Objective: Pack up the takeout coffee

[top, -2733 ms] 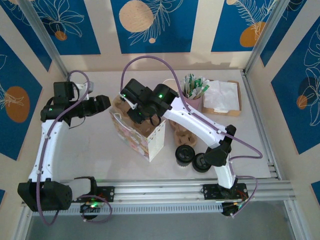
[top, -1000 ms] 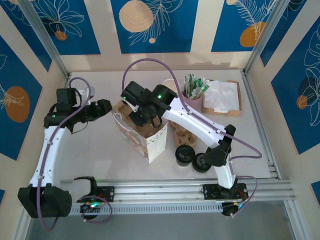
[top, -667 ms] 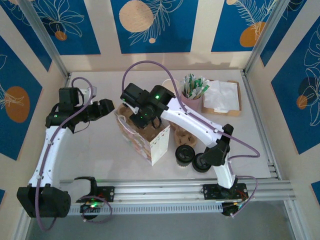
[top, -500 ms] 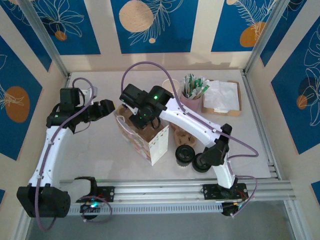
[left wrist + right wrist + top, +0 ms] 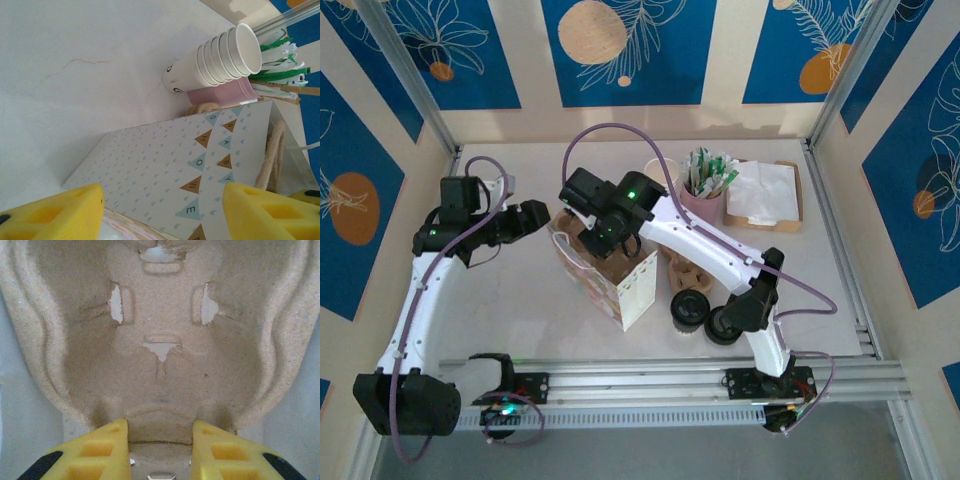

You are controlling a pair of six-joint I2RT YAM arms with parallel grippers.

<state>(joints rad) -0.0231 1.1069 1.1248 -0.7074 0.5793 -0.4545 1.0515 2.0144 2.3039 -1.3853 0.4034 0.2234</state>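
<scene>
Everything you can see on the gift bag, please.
The bag is paper, white with small blue drops and lettered brown and teal bunting flags, with beige cord handles. It stands upright on the table, mouth open. A brown pulp carrier sits in the mouth, held by the right gripper. The left gripper, open, faces its printed side; whether it touches is unclear.

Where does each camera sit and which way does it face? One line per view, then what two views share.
Top external: above and behind the bases, looking down at the table; both arms show, left gripper beside the gift bag, right gripper over it.
Left wrist: on the left arm, facing the gift bag's patterned side and the stacked cups; its yellow fingers at the bottom.
Right wrist: on the right arm, facing into a pulp carrier; yellow fingers flank its near edge.
Shared: the first two show the gift bag and stacked cups.
</scene>
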